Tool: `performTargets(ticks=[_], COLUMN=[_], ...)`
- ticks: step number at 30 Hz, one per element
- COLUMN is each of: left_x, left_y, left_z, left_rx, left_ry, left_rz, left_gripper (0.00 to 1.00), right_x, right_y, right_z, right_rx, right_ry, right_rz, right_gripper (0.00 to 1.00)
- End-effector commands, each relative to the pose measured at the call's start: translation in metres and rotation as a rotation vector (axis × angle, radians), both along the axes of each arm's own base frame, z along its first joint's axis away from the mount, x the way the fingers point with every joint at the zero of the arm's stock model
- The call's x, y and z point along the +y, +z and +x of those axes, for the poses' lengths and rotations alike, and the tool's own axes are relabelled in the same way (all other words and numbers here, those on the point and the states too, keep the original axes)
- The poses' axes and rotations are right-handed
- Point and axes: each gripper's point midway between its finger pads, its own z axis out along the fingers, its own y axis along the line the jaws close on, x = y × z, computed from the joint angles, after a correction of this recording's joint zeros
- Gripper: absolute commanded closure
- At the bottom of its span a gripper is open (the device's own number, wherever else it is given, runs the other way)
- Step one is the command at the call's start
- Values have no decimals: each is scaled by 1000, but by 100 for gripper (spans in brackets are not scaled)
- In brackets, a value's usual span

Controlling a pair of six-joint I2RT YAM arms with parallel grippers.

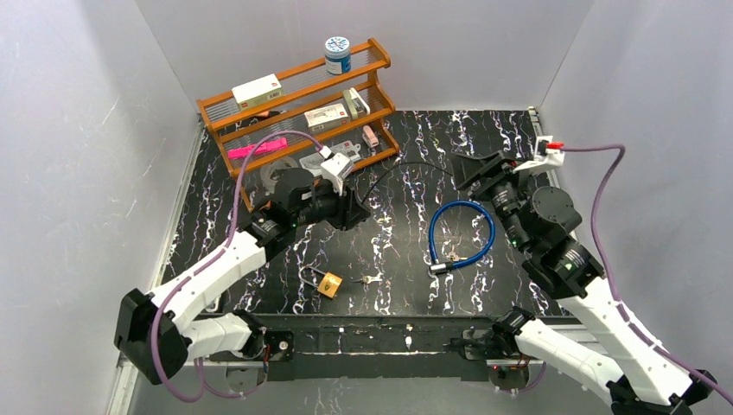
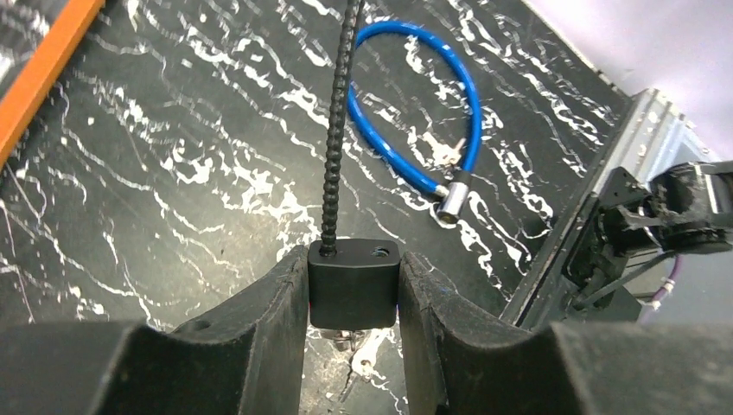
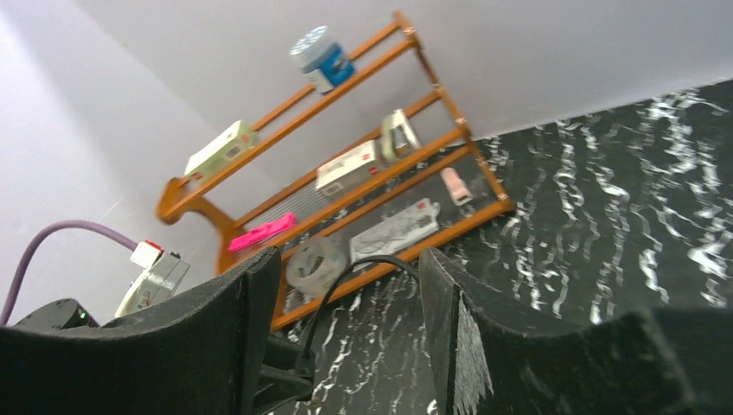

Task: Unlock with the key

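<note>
My left gripper is shut on the black lock body of a black cable lock. Its beaded cable runs up and away from the body. A bit of silver metal, perhaps the key, shows just under the body; I cannot tell if it sits in the lock. From above, the left gripper is mid-table and the cable arcs right toward my right gripper. The right gripper stands open, the cable loop showing in the gap, its end hidden behind one finger.
A blue cable lock with keys lies right of centre. A brass padlock and a small key lie near the front edge. An orange rack with boxes, a jar and tape stands at the back left.
</note>
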Motion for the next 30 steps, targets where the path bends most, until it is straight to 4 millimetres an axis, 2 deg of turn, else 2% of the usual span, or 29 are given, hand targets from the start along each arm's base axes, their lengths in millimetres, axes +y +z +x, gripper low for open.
performTargets(ticks=[1, 6, 10, 13, 16, 19, 21, 24, 25, 27, 30], left_x=[-1, -14, -41, -68, -91, -113, -125, -136, -139, -134, -132], left_y=[-2, -28, -48, -55, -74, -105, -118, -148, -158, -175, -185], left_z=[16, 47, 79, 103, 133, 152, 165, 177, 177, 185, 188], left_rx=[50, 117, 177, 190, 207, 242, 232, 252, 267, 270, 281], left_ry=[92, 151, 173, 168, 212, 228, 251, 280, 280, 343, 373], left_rz=[-3, 51, 84, 93, 115, 161, 186, 254, 273, 322, 340], left_gripper=[100, 100, 100, 100, 100, 100, 100, 100, 99, 90, 78], right_x=[-40, -44, -47, -51, -53, -52, -51, -50, -50, -49, -50], right_y=[-12, -12, -25, -29, -34, -41, -45, -51, -53, -55, -59], right_z=[-1, -8, -12, -16, -20, -22, -23, -25, -26, -27, -28], right_rx=[55, 64, 107, 122, 138, 160, 181, 212, 220, 236, 259], right_ry=[-175, -165, -168, -173, -170, -161, -155, -148, -147, -144, -150], right_rz=[-8, -38, -40, -29, -17, -13, -8, -14, -13, -14, -22], right_gripper=[32, 31, 31, 31, 31, 31, 31, 31, 32, 32, 32])
